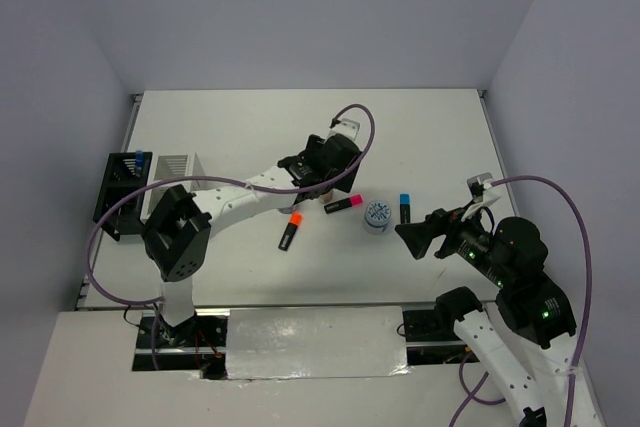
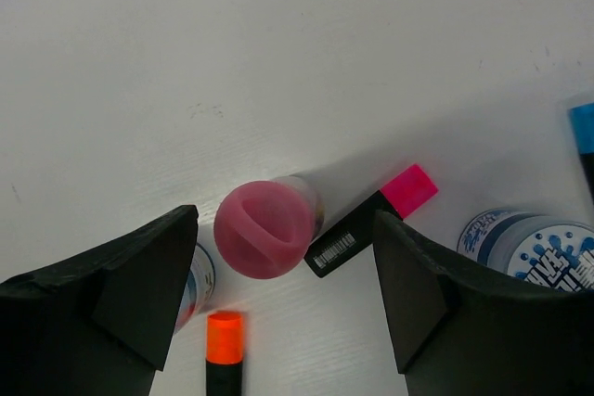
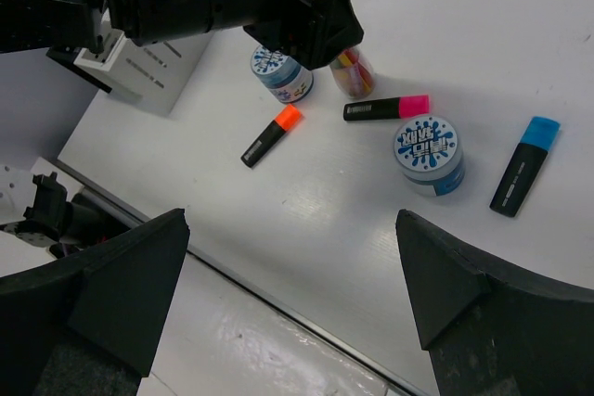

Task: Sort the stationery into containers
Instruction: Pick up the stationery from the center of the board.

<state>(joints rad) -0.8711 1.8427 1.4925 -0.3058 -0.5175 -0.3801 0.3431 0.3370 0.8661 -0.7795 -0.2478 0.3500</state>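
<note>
We had the top cam fixed high behind the near edge of the table [image 1: 250, 117], looking down over all of it. Left wrist cam sat v. close, facing down at a slant on the pink-lidded jar [image 2: 266, 229]. Right wrist cam looked from farther back, slanting across the table. All 3 views shared the pink-capped highlighter [image 1: 343, 205] & the tin [image 1: 377, 215] beside it.

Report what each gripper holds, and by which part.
Nothing is held. The left gripper is open; the pink-lidded jar shows between its fingers with a gap on each side. The right gripper is open, with nothing between its fingers.
</note>
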